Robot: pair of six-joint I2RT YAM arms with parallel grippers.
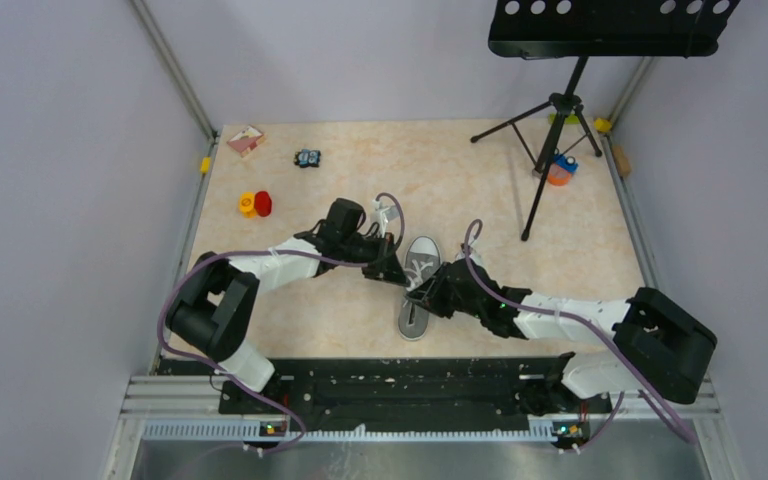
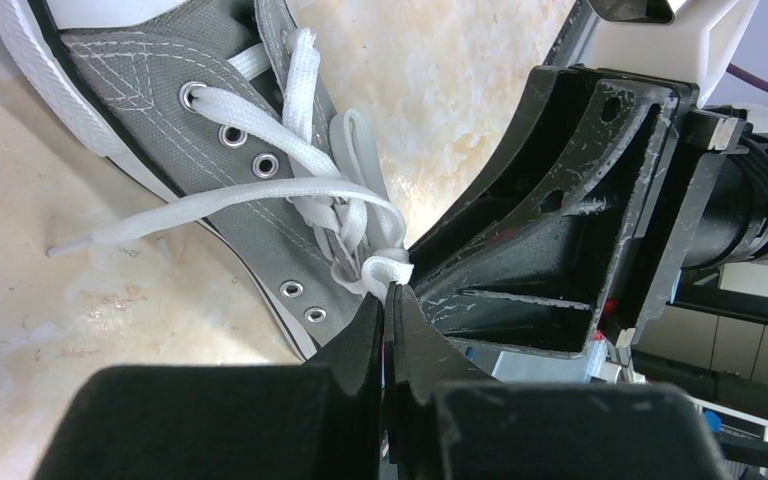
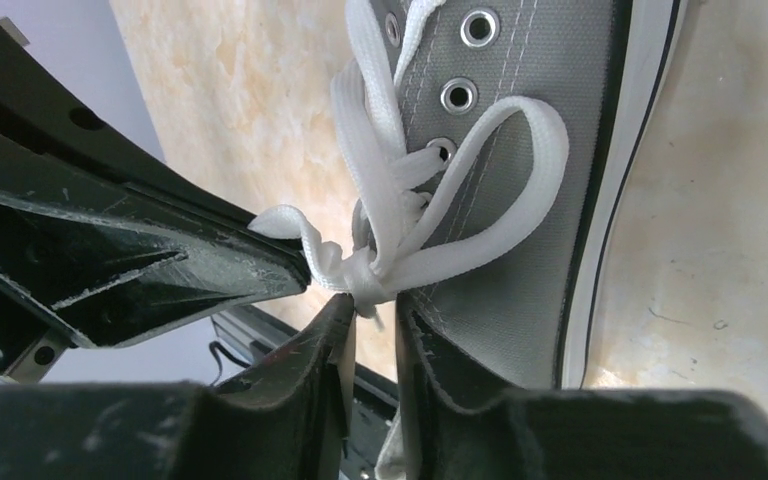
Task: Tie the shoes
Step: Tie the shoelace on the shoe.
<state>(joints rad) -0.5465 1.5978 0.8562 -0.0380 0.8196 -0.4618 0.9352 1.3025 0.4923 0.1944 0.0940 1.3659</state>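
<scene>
Grey sneaker, left end effector clenched on white lace, right end effector slightly parted at knot

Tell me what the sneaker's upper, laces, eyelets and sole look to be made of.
The upper: grey woven canvas, matte, stitched seams showing. The laces: flat white woven fabric, likely cotton or polyester. The eyelets: shiny silver rings, probably metal. The sole: smooth white, rubber-like, with a dark stripe.
</scene>
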